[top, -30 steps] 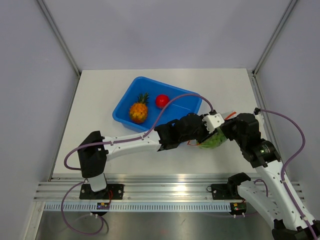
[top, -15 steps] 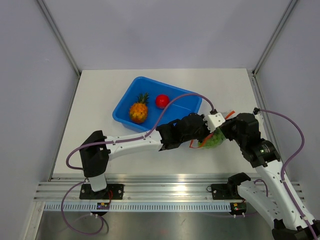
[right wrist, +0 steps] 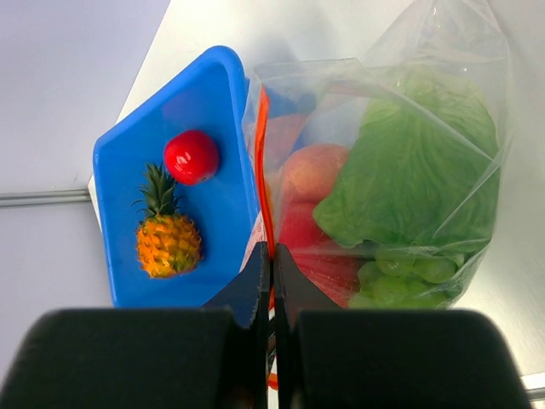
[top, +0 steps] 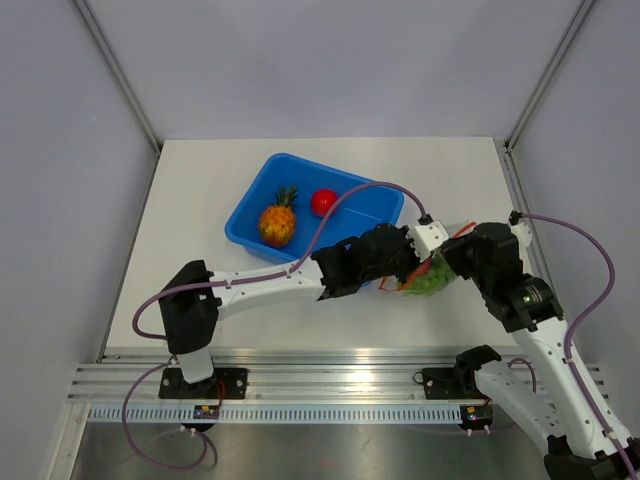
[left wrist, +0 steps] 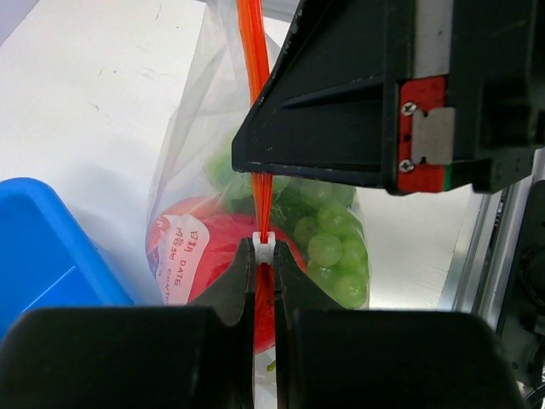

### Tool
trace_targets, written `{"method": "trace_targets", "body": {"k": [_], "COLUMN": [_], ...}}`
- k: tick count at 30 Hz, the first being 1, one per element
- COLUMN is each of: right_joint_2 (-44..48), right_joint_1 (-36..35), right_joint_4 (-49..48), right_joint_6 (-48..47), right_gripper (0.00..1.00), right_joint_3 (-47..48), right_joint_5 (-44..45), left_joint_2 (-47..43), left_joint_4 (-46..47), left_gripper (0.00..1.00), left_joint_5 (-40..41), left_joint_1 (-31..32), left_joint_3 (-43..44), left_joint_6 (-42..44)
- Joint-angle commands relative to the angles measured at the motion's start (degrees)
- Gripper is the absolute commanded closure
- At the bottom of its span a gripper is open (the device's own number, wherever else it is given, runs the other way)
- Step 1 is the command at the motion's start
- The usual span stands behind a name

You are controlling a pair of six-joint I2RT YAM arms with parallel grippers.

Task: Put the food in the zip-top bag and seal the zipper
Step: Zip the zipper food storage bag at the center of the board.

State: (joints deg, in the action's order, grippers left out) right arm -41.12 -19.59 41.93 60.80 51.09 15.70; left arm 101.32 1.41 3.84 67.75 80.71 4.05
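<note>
Since the left gripper point(left wrist: 264, 249) and right gripper point(right wrist: 271, 257) are both pinched tight on the zipper point(left wrist: 253, 68), zip-top bag point(right wrist: 451, 60) just beside the blue tub point(right wrist: 213, 94), I'd anchor one end and slide the other along, strip kept taut, though the pineapple point(right wrist: 169, 245) sits in that tub

- My overhead view is evenly, softly lit; the white tabletop point(top: 200, 200) reads bright and shadows are faint.
- On the left wrist camera, the left gripper point(left wrist: 265, 249) is a black mass with almost no detail.
- The thin orange-red zipper strip point(left wrist: 252, 51) looks vivid, nearly glowing.
- I see pale glare streaks on the creases of the clear crinkly plastic bag point(right wrist: 477, 77) in the right wrist view.
- The blue rectangular plastic tub point(right wrist: 213, 106) is sharp there, colours saturated.
</note>
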Motion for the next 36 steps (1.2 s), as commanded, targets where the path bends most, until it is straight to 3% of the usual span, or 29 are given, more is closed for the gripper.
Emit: {"method": "trace_targets", "body": {"k": [1, 24, 36], "right_joint_2": [0.2, 0.0, -0.2], "right_joint_1": [0.6, 10.2, 10.5], "right_joint_4": [-3.3, -2.5, -3.7], "right_joint_6": [-2.2, -6.6, -6.0], "right_gripper": [1.00, 1.00, 1.00], "right_joint_3": [4.7, 5.6, 4.5], "right_joint_5": [7.3, 6.2, 3.6], "left_joint_2": [-1.5, -3.5, -2.7], "left_joint_4": [0.8, 1.1, 0.6], "left_gripper": [1.00, 1.00, 1.00], "left_joint_5": [-2.3, -5.9, -6.9], "left_joint_1": [-0.8, -1.6, -1.7], "left_joint_3": [-1.9, -7.5, -7.1], "left_joint_6": [-1.5, -2.3, -2.1]}}
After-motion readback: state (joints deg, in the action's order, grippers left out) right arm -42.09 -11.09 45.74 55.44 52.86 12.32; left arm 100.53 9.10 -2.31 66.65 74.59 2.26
